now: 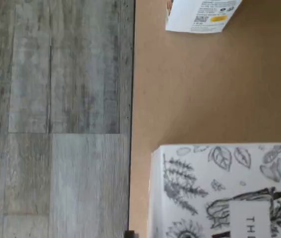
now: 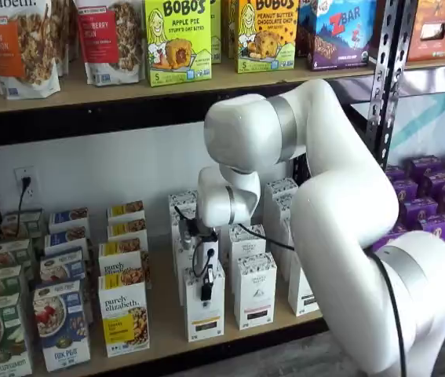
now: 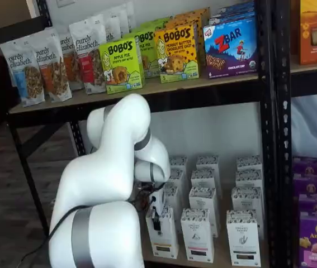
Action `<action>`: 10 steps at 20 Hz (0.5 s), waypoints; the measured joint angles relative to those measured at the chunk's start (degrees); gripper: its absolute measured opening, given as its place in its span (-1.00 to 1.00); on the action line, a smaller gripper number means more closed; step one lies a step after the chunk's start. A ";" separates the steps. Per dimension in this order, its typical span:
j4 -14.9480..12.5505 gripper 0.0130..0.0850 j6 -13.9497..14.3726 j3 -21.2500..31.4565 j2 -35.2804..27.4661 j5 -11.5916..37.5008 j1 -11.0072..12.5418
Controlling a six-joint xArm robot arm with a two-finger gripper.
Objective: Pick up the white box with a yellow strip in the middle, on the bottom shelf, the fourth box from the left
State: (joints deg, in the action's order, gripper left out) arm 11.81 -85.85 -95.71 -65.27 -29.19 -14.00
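The white box (image 2: 204, 318) with a yellow strip stands at the front of the bottom shelf (image 2: 164, 316), in both shelf views (image 3: 164, 240). My gripper (image 2: 206, 292) sits on its top edge. One black finger lies flat against the box's front face and the other is hidden behind it, so the gripper is shut on the box. It shows likewise at the carton's top (image 3: 156, 220). In the wrist view the box's leaf-patterned top (image 1: 224, 193) fills one corner over the brown shelf board (image 1: 190, 89).
Like white cartons with a black strip (image 2: 255, 292) stand close to the right of the box, with more rows behind. A purely elizabeth box (image 2: 124, 314) stands to the left. Purple boxes (image 2: 434, 204) sit past the black rack upright (image 2: 383, 78). Grey plank floor (image 1: 56, 124) lies below the shelf edge.
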 joint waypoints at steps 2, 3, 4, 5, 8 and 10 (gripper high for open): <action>-0.09 0.56 0.07 0.26 0.11 0.25 -0.01; -0.10 0.56 0.08 0.36 0.15 0.35 -0.01; -0.17 0.56 0.13 0.35 0.16 0.16 -0.01; -0.16 0.56 0.11 0.31 0.16 -0.01 0.00; 0.24 0.44 -0.23 0.29 0.22 -0.29 0.02; 0.23 0.33 -0.20 0.44 0.28 -0.13 0.01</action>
State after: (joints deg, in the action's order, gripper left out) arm 12.04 -86.05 -95.27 -64.99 -29.32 -13.99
